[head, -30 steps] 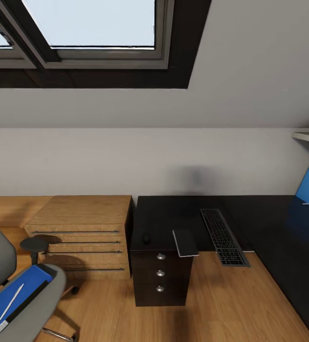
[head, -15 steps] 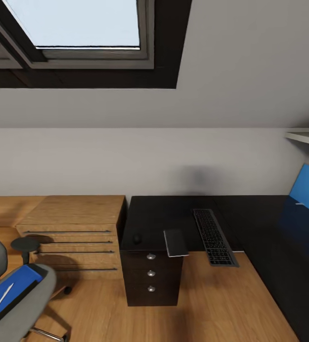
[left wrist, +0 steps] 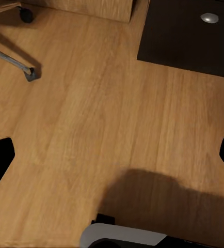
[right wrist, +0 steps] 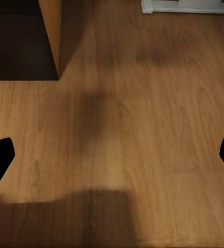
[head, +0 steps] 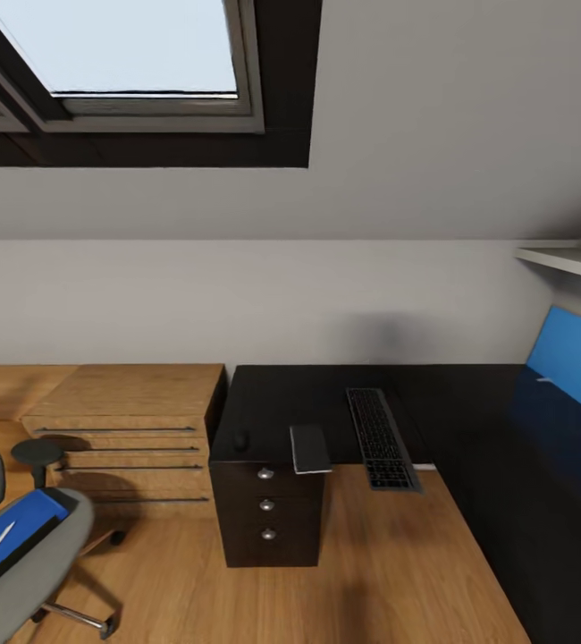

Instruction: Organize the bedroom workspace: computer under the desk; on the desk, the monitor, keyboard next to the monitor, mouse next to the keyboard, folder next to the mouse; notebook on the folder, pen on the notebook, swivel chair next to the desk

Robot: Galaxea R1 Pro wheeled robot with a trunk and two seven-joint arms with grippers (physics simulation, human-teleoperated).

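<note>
While over wood floor (left wrist: pixel 91 129), left claw (left wrist: pixel 112 155) and right claw (right wrist: pixel 112 160) spread wide, empty.

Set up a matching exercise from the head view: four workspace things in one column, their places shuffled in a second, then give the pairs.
Things:
1. keyboard
2. mouse
3. notebook
4. folder

Places:
A. on the swivel chair seat, a pale pen lying on it
B. at the desk front, overhanging above the black drawer unit
C. near the desk's left end, beside the oak drawers
D. lying front-to-back on the desk, its near end poking past the edge

Pairs: 1-D, 2-C, 3-B, 4-A
</note>
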